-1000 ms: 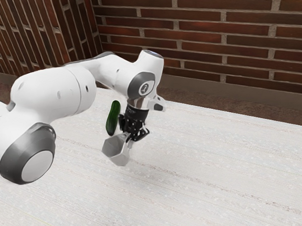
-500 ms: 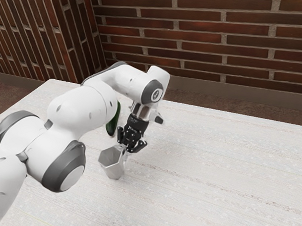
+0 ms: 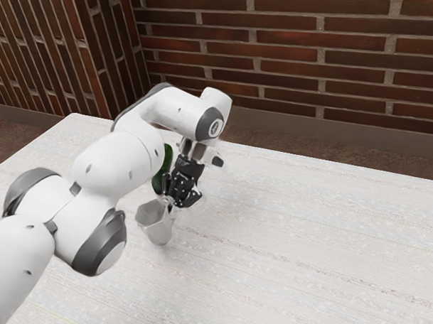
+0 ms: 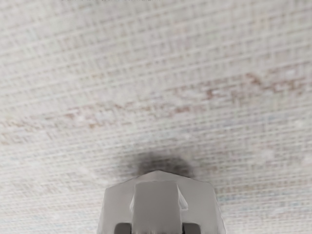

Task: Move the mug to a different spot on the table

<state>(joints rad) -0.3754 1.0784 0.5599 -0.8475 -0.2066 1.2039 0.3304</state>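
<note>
Brick walls back a pale surface [image 3: 311,230]. The gripper [image 3: 179,199] grips the grey mug [image 3: 154,222] by the handle, low beneath it. This looks like the placing step: next, settle it upright, then release.

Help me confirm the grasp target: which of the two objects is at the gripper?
The grey mug, its handle right at the gripper; the dark green object stands farther back.
</note>
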